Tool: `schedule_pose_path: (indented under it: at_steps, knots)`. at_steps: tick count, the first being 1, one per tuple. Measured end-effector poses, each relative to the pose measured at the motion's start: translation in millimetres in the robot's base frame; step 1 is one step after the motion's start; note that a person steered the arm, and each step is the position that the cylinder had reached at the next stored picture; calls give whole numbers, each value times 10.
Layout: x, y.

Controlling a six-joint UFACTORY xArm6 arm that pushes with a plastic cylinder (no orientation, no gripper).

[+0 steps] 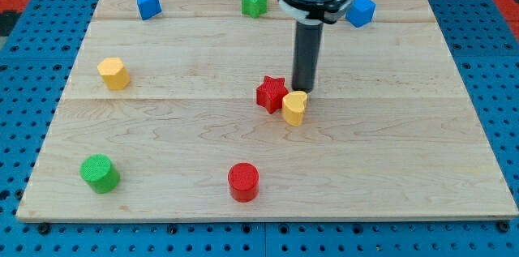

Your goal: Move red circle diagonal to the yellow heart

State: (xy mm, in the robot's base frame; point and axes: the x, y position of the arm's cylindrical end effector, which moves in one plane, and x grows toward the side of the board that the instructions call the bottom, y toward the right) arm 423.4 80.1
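The red circle [243, 182] lies near the board's bottom edge, a little left of centre. The yellow heart [295, 108] lies at the board's middle, touching or nearly touching a red star [272, 94] on its left. My tip [306, 90] comes down from the view's top and stands just behind the yellow heart, at the red star's right side. The red circle is well below and to the left of the tip and the heart.
A yellow hexagon [114, 73] lies at the left. A green circle [100, 173] lies at the bottom left. A blue block [147, 4], a green block [255, 2] and a blue cube [361, 10] lie along the wooden board's [405, 152] top edge.
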Motion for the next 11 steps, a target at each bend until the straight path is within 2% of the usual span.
schedule_pose_path:
  at_steps: [1,2,3,4,5,6,7,8,9,10,11]
  knots:
    - [584,696]
    - [1672,300]
    - [1940,-403]
    - [1490,-1159]
    - [1096,-1408]
    - [1421,-1339]
    - [1341,-2228]
    - [929,-2099]
    - [707,-1169]
    - [1093,-1717]
    - [1652,-1671]
